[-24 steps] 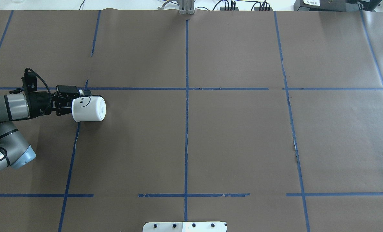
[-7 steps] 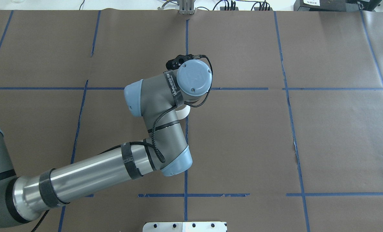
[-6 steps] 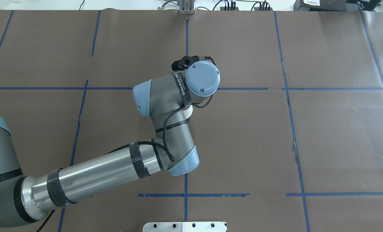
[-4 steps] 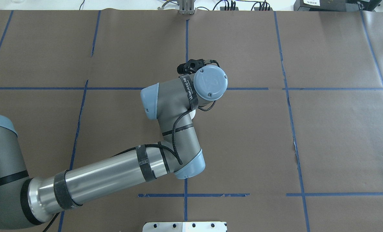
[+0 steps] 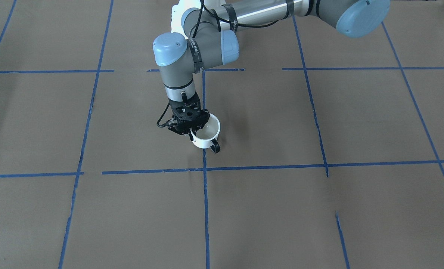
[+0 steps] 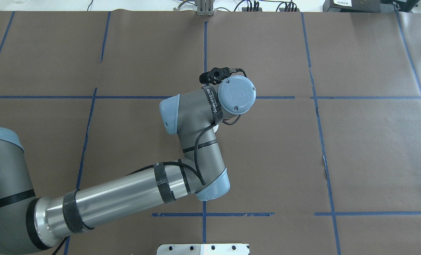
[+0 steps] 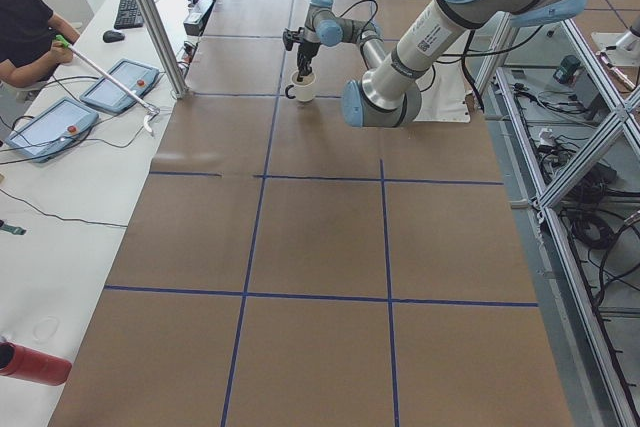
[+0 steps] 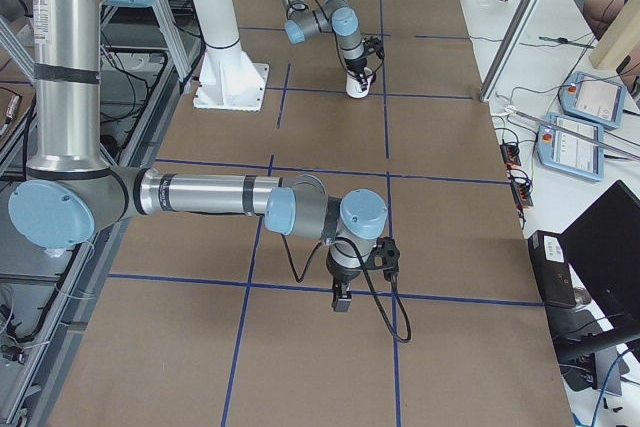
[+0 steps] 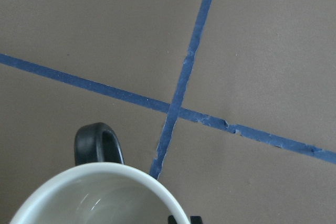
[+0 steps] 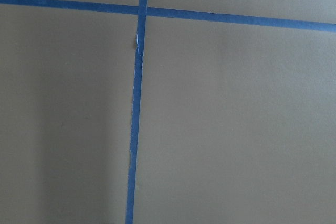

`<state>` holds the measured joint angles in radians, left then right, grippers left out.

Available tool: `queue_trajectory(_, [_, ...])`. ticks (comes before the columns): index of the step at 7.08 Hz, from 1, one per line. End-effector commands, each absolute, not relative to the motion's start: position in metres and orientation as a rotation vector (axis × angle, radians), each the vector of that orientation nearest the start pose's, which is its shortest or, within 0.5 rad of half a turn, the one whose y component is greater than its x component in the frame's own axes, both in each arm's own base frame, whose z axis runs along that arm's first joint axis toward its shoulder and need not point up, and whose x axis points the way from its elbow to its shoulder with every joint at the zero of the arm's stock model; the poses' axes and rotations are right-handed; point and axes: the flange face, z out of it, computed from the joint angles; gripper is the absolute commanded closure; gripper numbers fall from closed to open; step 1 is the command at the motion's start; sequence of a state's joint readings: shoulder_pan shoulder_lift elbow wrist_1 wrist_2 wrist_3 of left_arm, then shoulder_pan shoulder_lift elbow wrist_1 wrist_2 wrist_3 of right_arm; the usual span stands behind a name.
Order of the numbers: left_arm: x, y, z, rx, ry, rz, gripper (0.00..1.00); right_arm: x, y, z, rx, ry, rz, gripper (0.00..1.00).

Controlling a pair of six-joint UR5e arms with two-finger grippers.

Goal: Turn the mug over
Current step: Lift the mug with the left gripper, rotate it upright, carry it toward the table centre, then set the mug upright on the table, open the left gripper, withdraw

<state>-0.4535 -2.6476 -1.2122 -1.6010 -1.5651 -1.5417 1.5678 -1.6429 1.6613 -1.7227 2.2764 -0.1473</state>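
The white mug (image 5: 207,135) stands mouth up with its dark loop handle (image 5: 215,148) facing the front camera. My left gripper (image 5: 192,131) comes down at a slight tilt and is shut on the mug's rim, near the table's central blue tape line. I cannot tell whether the mug's base touches the table. The left wrist view shows the mug's rim (image 9: 100,182) and handle (image 9: 97,144) from above. In the overhead view my wrist hides all but a sliver of the mug (image 6: 216,128). The smiley face is hidden. My right gripper (image 8: 340,297) shows only in the exterior right view; I cannot tell its state.
The table is covered in brown paper with a grid of blue tape lines (image 5: 204,209). A tape crossing (image 9: 173,109) lies just beyond the mug. A white mounting plate (image 6: 203,249) sits at the near table edge.
The left arm has carried the mug from the far left, where it was held on its side, to the table's middle, and it kept drifting right over the last second. The mug is mouth up now.
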Motion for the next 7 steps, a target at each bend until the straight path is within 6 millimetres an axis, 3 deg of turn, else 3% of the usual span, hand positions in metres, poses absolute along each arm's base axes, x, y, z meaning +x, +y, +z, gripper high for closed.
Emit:
queue_trajectory(1, [0.674, -0.469, 0.113, 0.201, 0.725, -0.403, 0.64, 0.067, -0.450, 0.668, -0.077, -0.712, -0.097, 0.00])
queue_trajectory(2, [0.675, -0.469, 0.116, 0.203, 0.722, -0.402, 0.13, 0.067, -0.450, 0.668, -0.077, -0.712, -0.097, 0.00])
queue_trajectory(3, [0.673, -0.467, 0.113, 0.203, 0.728, -0.401, 0.00, 0.067, -0.450, 0.668, -0.077, -0.712, -0.097, 0.00])
queue_trajectory(4, [0.662, -0.464, 0.106, 0.213, 0.734, -0.383, 0.00, 0.067, -0.450, 0.668, -0.077, -0.712, -0.097, 0.00])
queue_trajectory(5, [0.632, -0.452, 0.090, 0.240, 0.725, -0.301, 0.00, 0.067, -0.450, 0.668, -0.077, -0.712, -0.097, 0.00])
queue_trajectory(6, [0.585, -0.446, 0.087, 0.268, 0.733, -0.278, 0.00, 0.067, -0.450, 0.668, -0.077, -0.712, -0.097, 0.00])
queue_trajectory(7, [0.528, -0.458, 0.086, 0.295, 0.750, -0.237, 0.00, 0.067, -0.450, 0.668, -0.077, -0.712, -0.097, 0.00])
